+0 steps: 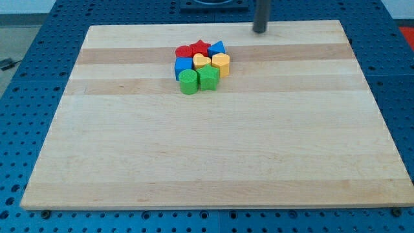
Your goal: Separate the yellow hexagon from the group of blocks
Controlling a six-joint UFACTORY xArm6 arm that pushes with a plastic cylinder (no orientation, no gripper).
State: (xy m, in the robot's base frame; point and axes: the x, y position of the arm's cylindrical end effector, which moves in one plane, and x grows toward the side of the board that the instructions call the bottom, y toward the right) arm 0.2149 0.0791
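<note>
1. On the table (213, 162), wooden board over a blue perforated base, nearly all of the surface is bare. The only occupied patch is a small cluster toward the view's top, slightly left of centre.
2. Cluster, eight blocks packed touching: red block (183, 51) and red star (200, 47) along the top row, blue block (217, 48) at top right, another blue block (183, 65) at left, yellow heart (202, 61) in the middle, green cylinder (188, 82) and green block (208, 78) along the bottom.
3. Task's thing: yellow hexagon (221, 63) sits on the cluster's right flank, touching the heart on its left, the blue block above it and the green block below-left. Its right side faces open board.
4. Progress, my read: nothing done. Hexagon is still part of the group; the whole separation is left.
5. Tip (260, 30) is at the view's top, up and right of the cluster, well apart from every block, close to the table's far edge.
6. Room: plenty to the right and toward the view's bottom. Little at the top; that edge is near.
7. Awkward bit: the hexagon's pushable faces are the buried ones, so the tip probably has to wedge in from the top, next to the blue block.
8. Fingers: none on this rig, just a rod, so no open/closed state to give.
</note>
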